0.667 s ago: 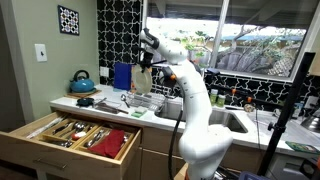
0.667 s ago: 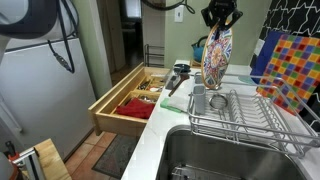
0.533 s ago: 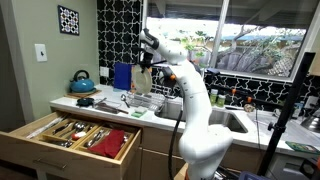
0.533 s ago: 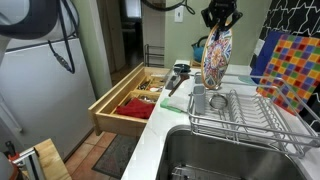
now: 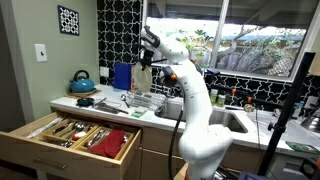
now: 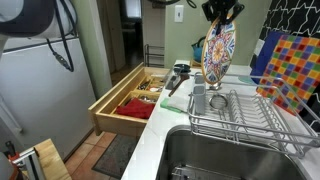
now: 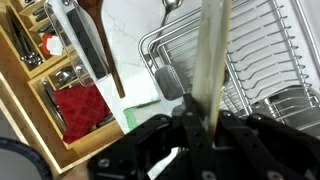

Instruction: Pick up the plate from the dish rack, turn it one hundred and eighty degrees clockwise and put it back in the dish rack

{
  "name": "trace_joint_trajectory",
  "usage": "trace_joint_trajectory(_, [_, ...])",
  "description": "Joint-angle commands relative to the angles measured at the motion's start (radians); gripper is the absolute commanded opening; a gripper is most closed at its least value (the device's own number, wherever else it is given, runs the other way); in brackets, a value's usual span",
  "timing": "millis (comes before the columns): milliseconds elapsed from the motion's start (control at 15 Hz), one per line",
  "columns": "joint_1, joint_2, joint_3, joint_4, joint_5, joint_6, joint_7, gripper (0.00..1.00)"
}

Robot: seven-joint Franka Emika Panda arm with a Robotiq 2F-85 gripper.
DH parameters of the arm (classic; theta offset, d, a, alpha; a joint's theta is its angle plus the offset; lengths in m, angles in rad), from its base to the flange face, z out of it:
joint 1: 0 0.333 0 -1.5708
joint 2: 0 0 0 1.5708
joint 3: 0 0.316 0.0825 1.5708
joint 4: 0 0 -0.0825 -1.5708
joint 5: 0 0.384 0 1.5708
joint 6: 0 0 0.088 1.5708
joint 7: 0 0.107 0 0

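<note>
claw [image 6: 222,17] clamped on plate [image 6: 218,55] top rim, above rack [image 6: 250,118] | I judge plate stiff, light, slick, breakable | I'd keep this rim pinch

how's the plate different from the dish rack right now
Pose: the plate hangs on edge in the air, clamped by the gripper; the dish rack lies flat on the counter.
Build: the plate is a solid round disc with a coloured face; the dish rack is open silvery wire, rectangular.
Size: the dish rack is clearly wider than the plate.
Shared: both are near the sink.
</note>
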Motion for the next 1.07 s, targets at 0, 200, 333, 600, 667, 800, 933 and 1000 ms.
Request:
trace_joint_trajectory(0, [0.000, 0.000, 0.000, 0.000, 0.000, 0.000, 0.000, 0.11])
trace_joint_trajectory(200, [-0.001, -0.001, 0.001, 0.001, 0.016, 0.012, 0.035, 0.04])
trace_joint_trajectory(333, [0.068, -0.053, -0.199, -0.114, 0.143, 0.070, 0.008, 0.04])
trace_joint_trajectory(600, [0.162, -0.065, -0.446, -0.194, 0.260, 0.138, 0.026, 0.04])
trace_joint_trajectory(667, [0.190, -0.036, -0.502, -0.148, 0.287, 0.119, 0.084, 0.04])
trace_joint_trajectory(800, [0.273, -0.056, -0.672, -0.279, 0.348, 0.159, 0.025, 0.04])
trace_joint_trajectory(933, [0.362, -0.032, -0.827, -0.326, 0.432, 0.152, 0.031, 0.04])
trace_joint_trajectory(1000, [0.404, -0.012, -0.901, -0.343, 0.494, 0.146, 0.030, 0.04])
